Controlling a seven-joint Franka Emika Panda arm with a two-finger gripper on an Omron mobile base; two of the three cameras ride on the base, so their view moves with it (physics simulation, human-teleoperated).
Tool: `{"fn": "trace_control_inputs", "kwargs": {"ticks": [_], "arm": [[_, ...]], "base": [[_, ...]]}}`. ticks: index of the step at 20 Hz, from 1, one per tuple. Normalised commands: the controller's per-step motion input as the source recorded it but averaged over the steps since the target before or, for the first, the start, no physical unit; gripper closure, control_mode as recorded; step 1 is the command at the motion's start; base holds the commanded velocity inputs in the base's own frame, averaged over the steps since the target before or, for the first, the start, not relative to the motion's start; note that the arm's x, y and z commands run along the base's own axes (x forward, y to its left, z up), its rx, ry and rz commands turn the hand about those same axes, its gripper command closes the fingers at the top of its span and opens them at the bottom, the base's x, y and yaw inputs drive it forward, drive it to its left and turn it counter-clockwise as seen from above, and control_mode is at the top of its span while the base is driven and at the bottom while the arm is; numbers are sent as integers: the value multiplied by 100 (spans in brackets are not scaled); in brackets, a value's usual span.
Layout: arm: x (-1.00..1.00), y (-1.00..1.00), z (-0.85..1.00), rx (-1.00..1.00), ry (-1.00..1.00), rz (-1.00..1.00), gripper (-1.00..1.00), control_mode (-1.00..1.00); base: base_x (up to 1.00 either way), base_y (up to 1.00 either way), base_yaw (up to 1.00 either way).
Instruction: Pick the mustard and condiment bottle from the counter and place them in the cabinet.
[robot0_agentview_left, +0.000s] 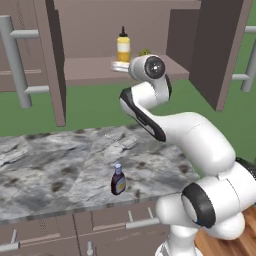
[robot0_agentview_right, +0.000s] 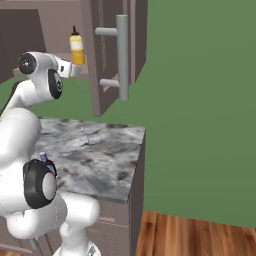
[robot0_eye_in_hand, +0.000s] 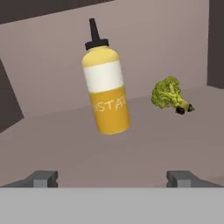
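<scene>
Mustard (robot0_eye_in_hand: 106, 89) stands on the cabinet (robot0_agentview_left: 90, 70) shelf, its long axis upright and the black nozzle pointing up; it looks tilted in the hand view, probably from the camera's roll. A broccoli floret (robot0_eye_in_hand: 169, 93) lies beside it. The gripper (robot0_eye_in_hand: 113, 177) hangs just in front with fingers (robot0_eye_in_hand: 43, 178) spread apart, holding nothing. So one half looks done. The brown bottle (robot0_agentview_left: 118, 180) is left, upright near the worktop's (robot0_agentview_left: 55, 170) front edge.
</scene>
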Motion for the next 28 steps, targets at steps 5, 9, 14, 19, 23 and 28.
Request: {"fn": "trace_control_inputs", "kwargs": {"ticks": [5, 9, 14, 19, 23, 28], "arm": [[-61, 0, -20, 0, 5, 17, -100, -100], [-46, 0, -36, 0, 13, 17, -100, -100], [-32, 1, -35, -3, 13, 13, -100, -100], [-28, 19, -43, -15, 16, 1, -100, -100], [-40, 19, -44, -14, 13, -2, -100, -100], [-38, 5, -27, -2, 2, -8, -100, -100]], "base": [[0, 0, 0], [0, 0, 0], [0, 0, 0], [0, 0, 0], [0, 0, 0], [0, 0, 0]]}}
